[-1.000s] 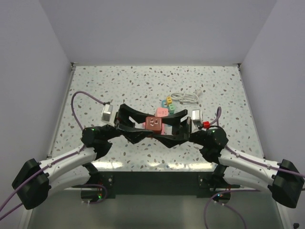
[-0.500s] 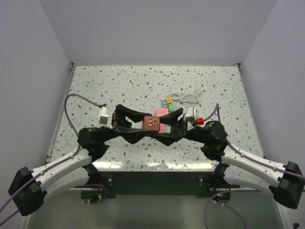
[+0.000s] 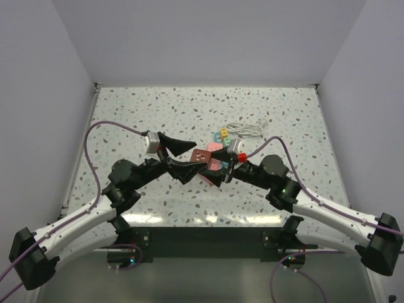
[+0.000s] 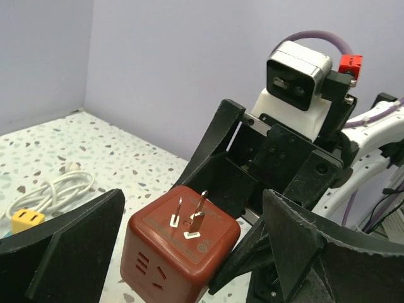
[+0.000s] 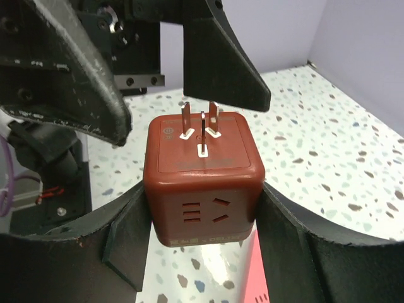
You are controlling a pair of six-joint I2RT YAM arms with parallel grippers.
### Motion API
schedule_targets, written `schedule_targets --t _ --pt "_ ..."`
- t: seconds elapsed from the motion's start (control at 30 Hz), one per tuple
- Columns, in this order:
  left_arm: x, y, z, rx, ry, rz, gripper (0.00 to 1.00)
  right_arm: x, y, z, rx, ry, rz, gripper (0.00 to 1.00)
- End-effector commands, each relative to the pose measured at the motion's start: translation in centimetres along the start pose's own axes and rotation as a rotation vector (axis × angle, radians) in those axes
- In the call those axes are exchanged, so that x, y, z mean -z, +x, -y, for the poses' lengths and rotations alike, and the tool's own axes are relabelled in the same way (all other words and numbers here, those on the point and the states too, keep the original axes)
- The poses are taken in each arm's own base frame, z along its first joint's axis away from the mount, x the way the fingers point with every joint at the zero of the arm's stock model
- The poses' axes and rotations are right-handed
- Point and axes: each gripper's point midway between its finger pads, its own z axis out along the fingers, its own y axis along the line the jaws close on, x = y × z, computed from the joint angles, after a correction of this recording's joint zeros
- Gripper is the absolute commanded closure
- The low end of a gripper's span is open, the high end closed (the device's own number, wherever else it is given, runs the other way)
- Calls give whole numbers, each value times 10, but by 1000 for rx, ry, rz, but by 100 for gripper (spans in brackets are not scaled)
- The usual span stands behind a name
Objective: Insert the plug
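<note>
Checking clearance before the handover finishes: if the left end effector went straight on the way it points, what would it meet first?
Most likely the red cube adapter between its open fingers, then the right end effector holding it.

Speckled terrazzo-pattern table point(image 3: 158, 107); plain, seemingly lavender walls point(image 3: 208, 38) enclose.

Pink block point(image 3: 214, 165) mostly hidden under red cube point(image 3: 203, 158)

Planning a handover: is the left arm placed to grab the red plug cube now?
Probably yes. The left pincer stands open around the red plug cube, which the right pincer holds; nothing blocks it.
</note>
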Motion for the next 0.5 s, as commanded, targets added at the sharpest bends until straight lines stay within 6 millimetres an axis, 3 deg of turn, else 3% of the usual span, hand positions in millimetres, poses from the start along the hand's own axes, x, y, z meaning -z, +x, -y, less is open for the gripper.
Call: schedule_targets --t 0.0,0.3,0.47 --pt "-4 -13 -16 -44 -113 -8 4 5 -13 19 83 93 -5 100" --pt "-5 30 -70 5 -394 -261 5 7 19 47 157 212 -168 100" --pt "-1 52 -78 35 -427 -329 6 4 26 59 181 264 -214 100"
